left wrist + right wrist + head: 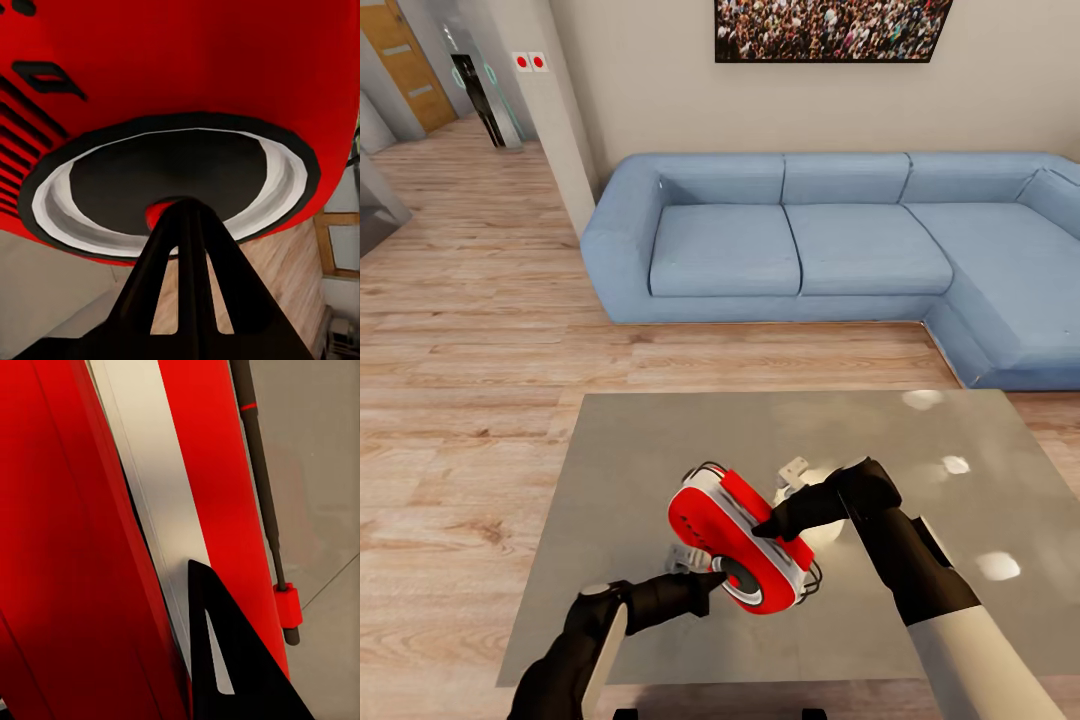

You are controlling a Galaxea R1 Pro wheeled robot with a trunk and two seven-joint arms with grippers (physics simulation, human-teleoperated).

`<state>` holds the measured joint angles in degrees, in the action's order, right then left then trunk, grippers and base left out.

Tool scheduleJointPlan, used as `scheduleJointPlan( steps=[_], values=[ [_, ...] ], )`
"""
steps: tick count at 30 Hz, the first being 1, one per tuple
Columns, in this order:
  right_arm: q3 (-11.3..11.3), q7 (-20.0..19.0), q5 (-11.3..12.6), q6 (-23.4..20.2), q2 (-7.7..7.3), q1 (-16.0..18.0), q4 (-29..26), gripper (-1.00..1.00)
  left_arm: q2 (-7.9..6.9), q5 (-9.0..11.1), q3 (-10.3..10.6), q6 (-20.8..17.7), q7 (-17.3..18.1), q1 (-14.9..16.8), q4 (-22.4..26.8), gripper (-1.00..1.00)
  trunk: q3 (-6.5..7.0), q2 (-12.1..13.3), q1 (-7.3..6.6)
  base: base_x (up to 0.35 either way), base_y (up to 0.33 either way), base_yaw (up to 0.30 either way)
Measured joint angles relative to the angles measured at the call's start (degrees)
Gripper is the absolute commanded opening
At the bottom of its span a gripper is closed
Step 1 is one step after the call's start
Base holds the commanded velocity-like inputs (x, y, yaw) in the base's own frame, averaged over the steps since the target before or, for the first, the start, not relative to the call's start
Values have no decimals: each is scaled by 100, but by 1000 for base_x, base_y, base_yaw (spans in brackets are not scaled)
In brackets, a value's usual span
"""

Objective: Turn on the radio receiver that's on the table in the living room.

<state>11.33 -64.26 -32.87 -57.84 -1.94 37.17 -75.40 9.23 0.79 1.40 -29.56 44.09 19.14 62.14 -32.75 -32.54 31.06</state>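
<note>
L gripper (712, 580) fingers together, pointing fwd; R gripper (768, 528) angled inward, jaw state unclear.

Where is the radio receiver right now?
In the head view the radio receiver is tilted above the near middle of the table, between the left gripper, whose tip is at its round dial, and the right gripper.

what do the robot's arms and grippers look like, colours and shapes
Both arms have white forearm shells that turn glossy black toward the wrist. The right arm shows a broad white cylindrical segment, then a black tapered wrist. The left arm is mostly black with a white panel along it. The left gripper and right gripper have black pointed jaws; up close, each wedge-shaped finger has narrow slots through it.
</note>
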Motion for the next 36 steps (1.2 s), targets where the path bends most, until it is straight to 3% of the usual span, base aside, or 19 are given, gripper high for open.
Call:
scheduleJointPlan(
  steps=[10, 12, 18, 36],
  values=[
    [0, -7, 1, 0, 5, 0, 0, -100, 0, -9, 18, 3, -20, 6, -37, -100, 0, 0, 0, 0, 0, 0],
    [0, -7, -1, 1, 7, 0, 0, -100, 7, -6, 18, 24, -213, 32, -176, -100, 0, 0, 0, 0, 0, 0],
    [8, -7, 0, 0, 9, 0, 0, -100, 43, 0, 19, 49, -285, 181, -478, -100, 0, 0, 0, 0, 0, 0],
    [1, 10, -56, 14, 2, 2, 30, -100, 76, 8, 34, 50, -193, 191, -403, -100, 0, 0, 0, 0, 0, 0]
  ],
)
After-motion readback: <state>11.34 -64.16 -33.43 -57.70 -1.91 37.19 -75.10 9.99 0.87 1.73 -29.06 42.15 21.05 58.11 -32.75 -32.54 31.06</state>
